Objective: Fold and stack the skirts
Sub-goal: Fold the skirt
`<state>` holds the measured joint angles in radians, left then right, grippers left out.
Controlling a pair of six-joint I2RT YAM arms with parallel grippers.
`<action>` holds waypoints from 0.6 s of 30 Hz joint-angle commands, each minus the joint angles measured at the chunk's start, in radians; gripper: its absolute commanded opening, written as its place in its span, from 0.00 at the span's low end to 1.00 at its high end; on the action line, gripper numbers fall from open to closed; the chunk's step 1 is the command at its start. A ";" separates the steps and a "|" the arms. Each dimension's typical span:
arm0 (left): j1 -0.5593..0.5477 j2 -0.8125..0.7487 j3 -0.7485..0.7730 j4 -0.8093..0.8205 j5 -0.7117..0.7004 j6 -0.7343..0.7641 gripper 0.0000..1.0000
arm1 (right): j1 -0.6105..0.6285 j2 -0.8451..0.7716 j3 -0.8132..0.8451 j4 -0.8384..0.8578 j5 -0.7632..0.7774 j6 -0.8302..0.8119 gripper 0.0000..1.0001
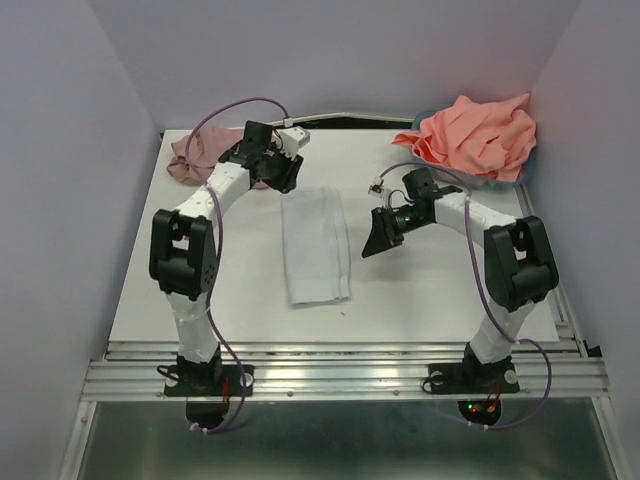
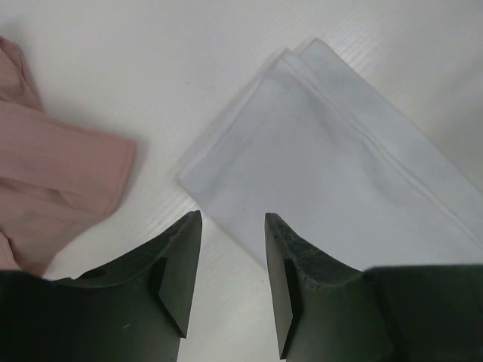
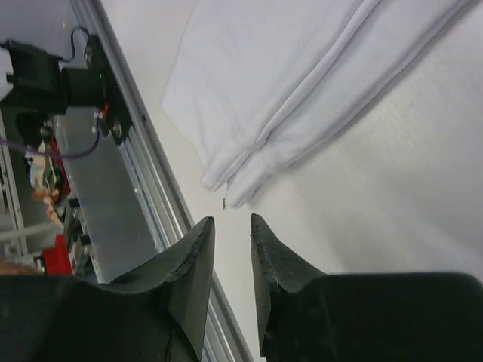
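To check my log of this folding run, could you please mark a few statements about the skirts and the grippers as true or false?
1. The pale white-blue skirt lies folded flat on the table between the two arms. True.
2. The left gripper is shut on the mauve-pink skirt. False: its jaws stand apart and hold nothing, and that skirt lies beside it on the table.
3. The coral cloth is heaped at the far right corner. True.
4. The white-blue skirt is stacked on the mauve-pink one. False: they lie apart, with bare table between them.
5. The right gripper grips the white-blue skirt's edge. False: it is empty, just short of the skirt's corner.
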<state>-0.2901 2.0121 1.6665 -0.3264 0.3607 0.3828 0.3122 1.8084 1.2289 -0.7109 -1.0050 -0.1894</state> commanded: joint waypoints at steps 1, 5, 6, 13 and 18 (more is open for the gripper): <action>-0.055 -0.254 -0.138 0.029 -0.037 -0.132 0.51 | 0.002 0.017 -0.054 0.454 0.063 0.445 0.29; -0.214 -0.386 -0.340 0.024 -0.207 -0.292 0.49 | 0.030 0.088 -0.097 0.605 0.098 0.603 0.27; -0.240 -0.432 -0.375 0.026 -0.221 -0.361 0.49 | 0.039 0.100 -0.118 0.617 0.104 0.654 0.27; -0.443 -0.492 -0.539 0.012 -0.304 -0.539 0.51 | 0.088 0.078 -0.244 0.726 0.198 0.755 0.33; -0.537 -0.461 -0.561 0.029 -0.350 -0.620 0.55 | 0.097 0.095 -0.284 0.729 0.198 0.754 0.34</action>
<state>-0.7818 1.5486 1.1088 -0.3252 0.0753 -0.1352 0.4053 1.9114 0.9630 -0.0654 -0.8379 0.5289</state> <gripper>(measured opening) 0.540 0.339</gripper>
